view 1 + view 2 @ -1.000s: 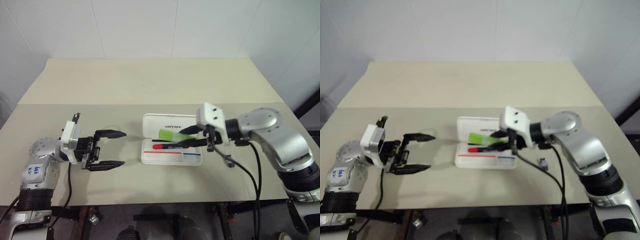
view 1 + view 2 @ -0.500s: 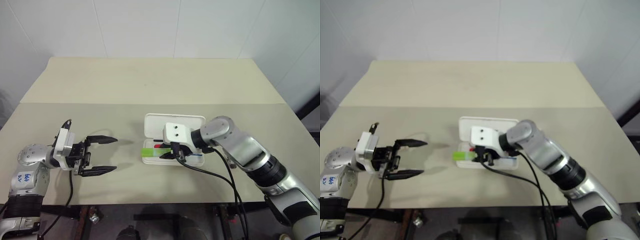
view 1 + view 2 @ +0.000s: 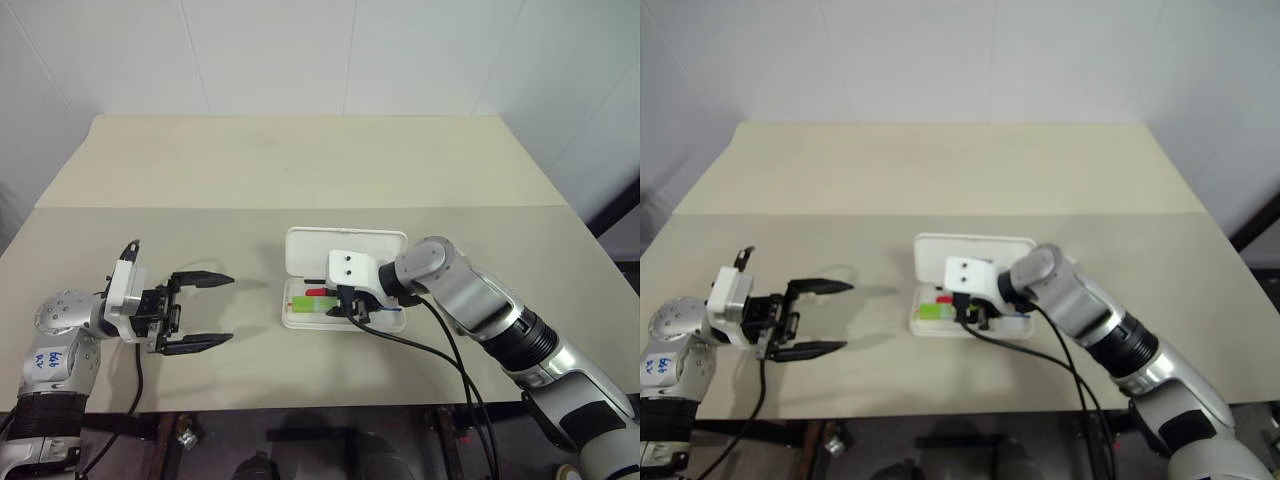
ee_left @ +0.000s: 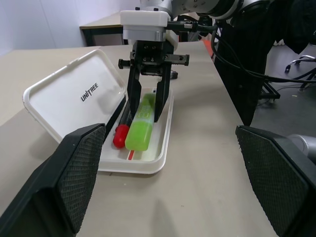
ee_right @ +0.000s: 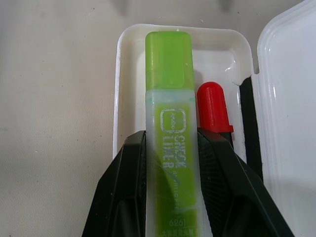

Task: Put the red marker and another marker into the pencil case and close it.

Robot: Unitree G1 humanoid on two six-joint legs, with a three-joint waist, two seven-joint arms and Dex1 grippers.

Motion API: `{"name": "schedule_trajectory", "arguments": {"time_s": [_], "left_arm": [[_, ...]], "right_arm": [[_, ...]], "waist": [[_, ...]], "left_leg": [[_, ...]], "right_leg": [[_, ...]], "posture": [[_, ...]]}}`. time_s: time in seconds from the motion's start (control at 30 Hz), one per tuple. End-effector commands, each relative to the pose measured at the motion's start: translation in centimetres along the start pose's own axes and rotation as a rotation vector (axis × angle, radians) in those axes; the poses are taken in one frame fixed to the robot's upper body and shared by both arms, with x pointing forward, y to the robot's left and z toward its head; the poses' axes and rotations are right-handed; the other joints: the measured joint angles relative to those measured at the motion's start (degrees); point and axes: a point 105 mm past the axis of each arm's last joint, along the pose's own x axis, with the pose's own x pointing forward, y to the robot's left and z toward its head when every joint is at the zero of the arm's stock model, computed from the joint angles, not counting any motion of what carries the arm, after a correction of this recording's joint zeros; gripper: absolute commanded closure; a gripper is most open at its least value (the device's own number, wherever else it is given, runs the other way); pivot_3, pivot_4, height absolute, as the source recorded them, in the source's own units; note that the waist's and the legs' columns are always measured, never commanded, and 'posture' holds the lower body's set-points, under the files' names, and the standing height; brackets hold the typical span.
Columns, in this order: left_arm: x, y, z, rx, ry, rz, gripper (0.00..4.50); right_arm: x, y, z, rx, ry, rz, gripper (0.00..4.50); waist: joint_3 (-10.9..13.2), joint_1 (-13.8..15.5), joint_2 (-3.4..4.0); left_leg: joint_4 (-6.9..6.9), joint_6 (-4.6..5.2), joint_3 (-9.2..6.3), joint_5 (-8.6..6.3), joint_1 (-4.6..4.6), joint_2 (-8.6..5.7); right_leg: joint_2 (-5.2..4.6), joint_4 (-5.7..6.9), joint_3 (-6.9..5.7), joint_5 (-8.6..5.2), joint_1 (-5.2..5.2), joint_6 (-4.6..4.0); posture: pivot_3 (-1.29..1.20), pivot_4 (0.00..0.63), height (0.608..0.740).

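A lime-green highlighter (image 5: 168,133) is clamped by the right gripper (image 4: 146,101) inside the open pencil case (image 3: 345,250) near the tabletop's front edge, beside the red marker (image 5: 213,106); released askew, the lid could be blocked. The left gripper (image 3: 200,309) is held agape.

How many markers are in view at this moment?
2. The green highlighter is in the right gripper's jaws, down in the open case's tray; the red marker lies in the tray beside it.
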Motion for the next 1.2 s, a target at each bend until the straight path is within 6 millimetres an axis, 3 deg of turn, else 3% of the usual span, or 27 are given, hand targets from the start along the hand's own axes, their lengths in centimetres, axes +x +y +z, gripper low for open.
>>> {"name": "schedule_trajectory", "arguments": {"time_s": [0.03,0.7,1.0,1.03,1.2], "left_arm": [[-0.3,0.0,1.1,0.056,-0.035,-0.033,0.0],[-0.2,0.4,1.0,0.072,-0.034,-0.018,0.0],[-0.2,0.4,1.1,0.08,-0.031,-0.015,0.0],[-0.2,0.4,1.1,0.081,-0.031,-0.015,0.0],[0.0,0.4,1.1,0.082,-0.037,-0.02,0.0]], "right_arm": [[-0.4,-0.2,0.8,-0.023,-0.017,-0.018,3.41],[-0.3,0.9,0.8,0.011,-0.015,0.019,3.41],[-0.6,1.2,1.2,-0.012,-0.029,0.028,0.24],[-0.7,1.0,1.3,-0.014,-0.032,0.023,0.04],[-1.9,0.4,1.9,-0.019,-0.062,0.005,0.04]], "waist": [[0.0,0.04,0.0],[0.0,0.06,0.0],[0.0,0.07,0.0],[0.0,0.07,0.0],[0.0,0.09,0.0]], "left_leg": [[0.01,0.0,0.0,0.0,0.0,0.0],[0.02,0.0,-0.03,0.0,0.0,0.0],[0.02,0.0,-0.04,0.0,0.0,0.0],[0.02,0.0,-0.03,0.0,0.0,0.0],[0.02,0.0,-0.04,0.0,0.0,0.0]], "right_leg": [[0.0,0.0,-0.01,0.0,0.0,0.0],[0.0,0.01,-0.04,0.0,0.01,0.0],[-0.01,0.01,-0.04,0.0,0.01,0.0],[-0.01,0.01,-0.04,0.0,0.01,0.0],[-0.01,0.01,-0.05,0.0,0.01,0.0]], "posture": [[0.0,0.15,0.74],[0.0,0.15,0.74],[0.0,0.15,0.74],[0.0,0.15,0.74],[0.0,0.15,0.74]]}}
